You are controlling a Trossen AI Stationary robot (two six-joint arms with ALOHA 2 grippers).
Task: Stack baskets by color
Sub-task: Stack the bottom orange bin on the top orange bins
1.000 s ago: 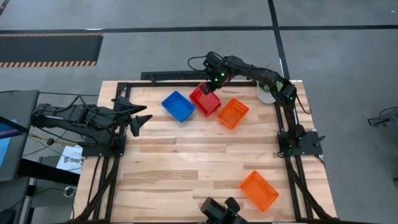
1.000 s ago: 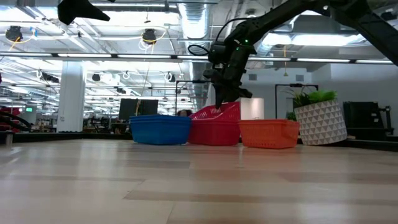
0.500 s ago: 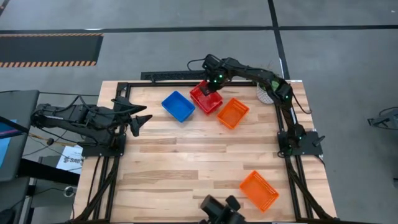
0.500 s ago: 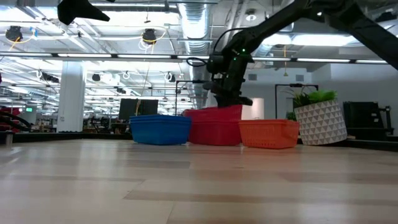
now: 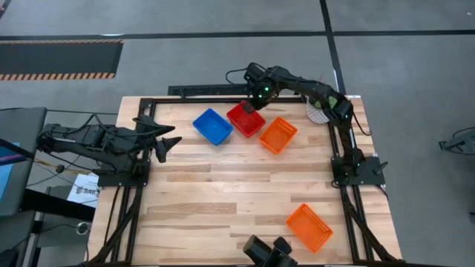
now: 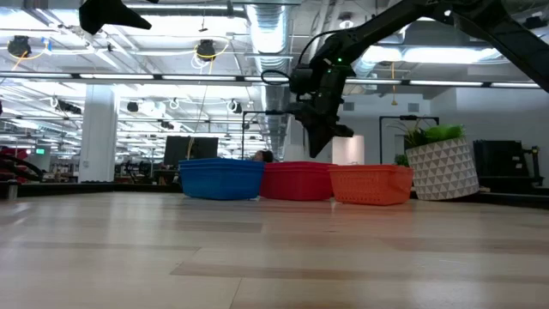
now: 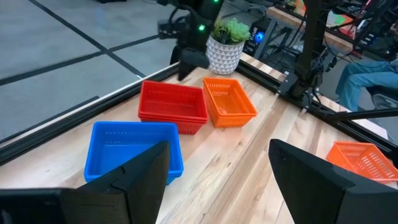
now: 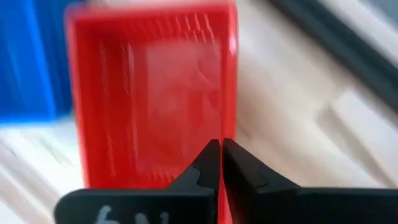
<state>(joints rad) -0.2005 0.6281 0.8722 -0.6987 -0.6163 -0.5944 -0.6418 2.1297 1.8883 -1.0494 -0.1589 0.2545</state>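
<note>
Now that the red basket (image 5: 246, 119) has gone from tilted to flat, between the blue basket (image 5: 213, 126) and an orange basket (image 5: 278, 134) at the bench's (image 5: 223, 193) far edge, we see our right end effector (image 5: 256, 105) lifted above it, fingers pressed together and empty; the red stack looks settled. Our left end effector (image 5: 169, 143) waits spread.

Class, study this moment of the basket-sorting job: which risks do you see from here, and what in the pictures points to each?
1. The right hand hovers low over the red baskets, fingers nearly together; swinging sideways, it might catch a rim and shift them.
2. Blue basket, red baskets and the nearer orange basket sit packed close, so nudging one likely disturbs its neighbours.
3. The other orange basket lies near the table's front edge; a clumsy grasp might push it off.
</note>
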